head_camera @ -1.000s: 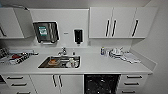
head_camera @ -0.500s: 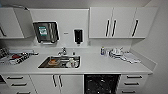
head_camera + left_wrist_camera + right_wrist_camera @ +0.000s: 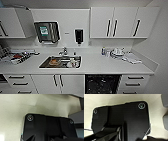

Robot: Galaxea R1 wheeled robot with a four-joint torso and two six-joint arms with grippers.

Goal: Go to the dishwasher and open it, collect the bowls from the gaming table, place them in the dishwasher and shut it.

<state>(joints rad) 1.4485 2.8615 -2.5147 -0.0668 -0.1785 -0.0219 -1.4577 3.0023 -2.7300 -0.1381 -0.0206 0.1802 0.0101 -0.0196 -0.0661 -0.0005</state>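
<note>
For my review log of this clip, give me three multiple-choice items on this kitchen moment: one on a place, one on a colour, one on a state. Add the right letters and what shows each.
1. Where is the dark opening below the white counter?
A. Below the counter to the right of the sink
B. Above the wall cabinets
C. Left of the drawers at the far left

2. What colour are the handles of the upper cabinets?
A. Red
B. Black
C. Gold

3. What is the state of the sink?
A. Covered by a lid
B. Bare and dry
C. Holding items

Answers:
1. A: in the head view the dark bay sits under the counter, right of the sink's cabinet doors.
2. B: the bars on the white doors are black.
3. C: an orange-brown thing and pale things lie in the basin.
</note>
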